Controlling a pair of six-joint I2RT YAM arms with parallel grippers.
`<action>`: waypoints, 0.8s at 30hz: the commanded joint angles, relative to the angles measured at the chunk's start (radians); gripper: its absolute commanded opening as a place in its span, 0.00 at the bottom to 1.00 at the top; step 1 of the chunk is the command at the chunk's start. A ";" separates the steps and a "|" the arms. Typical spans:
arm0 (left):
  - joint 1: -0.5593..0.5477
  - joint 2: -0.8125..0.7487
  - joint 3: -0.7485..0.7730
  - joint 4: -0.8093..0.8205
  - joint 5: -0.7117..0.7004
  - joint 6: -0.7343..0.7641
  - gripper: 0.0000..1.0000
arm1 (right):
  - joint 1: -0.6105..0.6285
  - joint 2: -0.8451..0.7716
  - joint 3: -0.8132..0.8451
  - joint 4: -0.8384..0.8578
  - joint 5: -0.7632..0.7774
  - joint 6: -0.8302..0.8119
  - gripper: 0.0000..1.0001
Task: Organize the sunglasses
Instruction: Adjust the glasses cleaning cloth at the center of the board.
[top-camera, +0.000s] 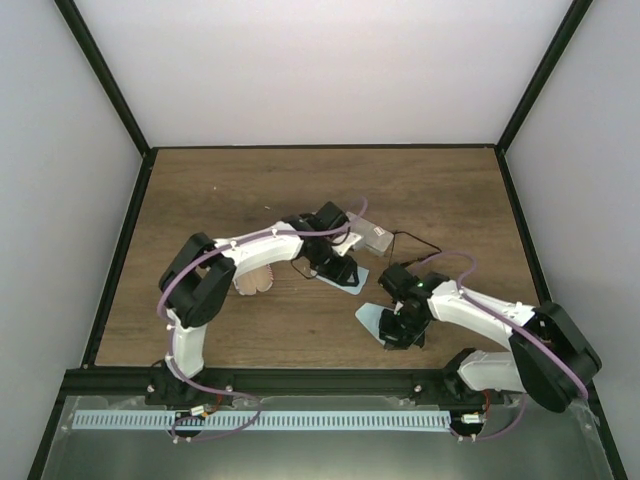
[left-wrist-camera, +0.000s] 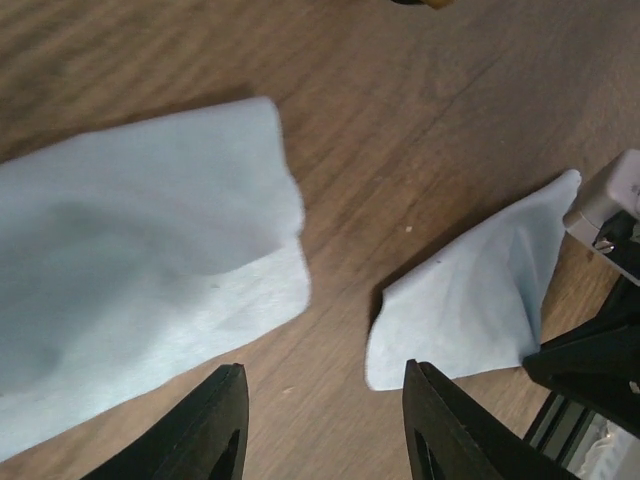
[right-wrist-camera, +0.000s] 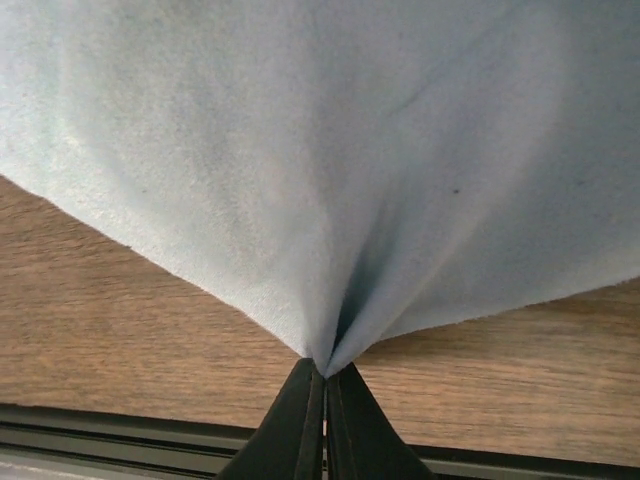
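The right tool (right-wrist-camera: 325, 372) is pinched shut on a blue cloth (right-wrist-camera: 320, 150). The left tool (left-wrist-camera: 322, 375) hangs half open, gripping nothing, over the surface (left-wrist-camera: 450, 120). Black wire sunglasses (top-camera: 420, 241) seem to lie at twelve o'clock from the right tool.

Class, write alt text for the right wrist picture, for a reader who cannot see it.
The right tool pinches a light blue cloth, whose folds fan out to fill most of the frame. Below it lies the wooden table, with a dark rail along the bottom edge.
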 joint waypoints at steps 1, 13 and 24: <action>-0.061 0.029 0.045 -0.016 -0.005 0.047 0.46 | 0.000 -0.038 -0.005 0.022 -0.021 0.038 0.01; -0.094 0.038 0.005 -0.040 -0.035 0.090 0.46 | -0.004 0.008 0.019 0.055 -0.027 0.047 0.01; -0.130 0.121 0.049 -0.075 -0.054 0.099 0.46 | -0.017 0.017 0.030 0.069 -0.034 0.037 0.01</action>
